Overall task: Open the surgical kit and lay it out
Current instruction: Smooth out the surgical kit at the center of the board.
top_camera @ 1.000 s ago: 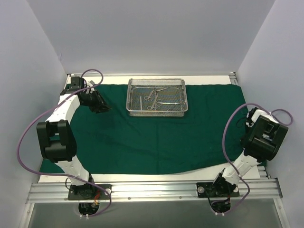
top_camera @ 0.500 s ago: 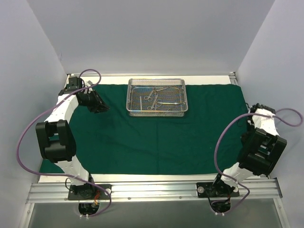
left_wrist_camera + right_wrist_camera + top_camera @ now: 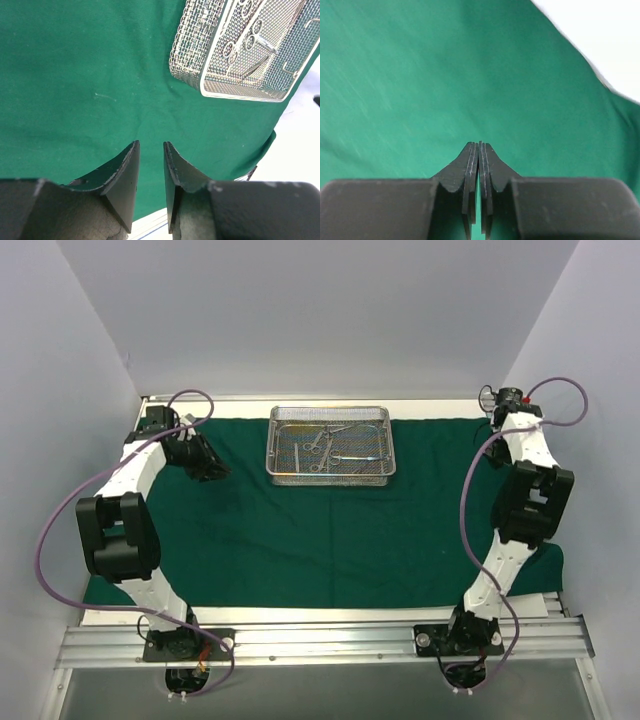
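Observation:
The dark green cloth (image 3: 330, 540) lies spread flat over the table. The silver wire-mesh tray (image 3: 330, 477) stands on it at the back middle, with several steel ring-handled instruments (image 3: 325, 440) inside. My left gripper (image 3: 212, 468) hovers low over the cloth left of the tray, jaws a narrow gap apart and empty. The left wrist view shows its fingertips (image 3: 151, 145) over the cloth (image 3: 100, 75), with the tray (image 3: 240, 95) and the instruments (image 3: 250, 35) ahead. My right gripper (image 3: 497, 400) is at the cloth's far right corner. In the right wrist view it (image 3: 478, 144) is shut and empty above the cloth (image 3: 420, 75).
White walls close in the table at the left, back and right. Bare white tabletop (image 3: 440, 405) shows behind the cloth, and also past the cloth's edge in the right wrist view (image 3: 600, 30). A metal rail (image 3: 320, 640) runs along the near edge by the arm bases.
My right arm has swung from the near right side out to the far right corner. The cloth's near right corner now lies flat and further right. My left arm has barely moved.

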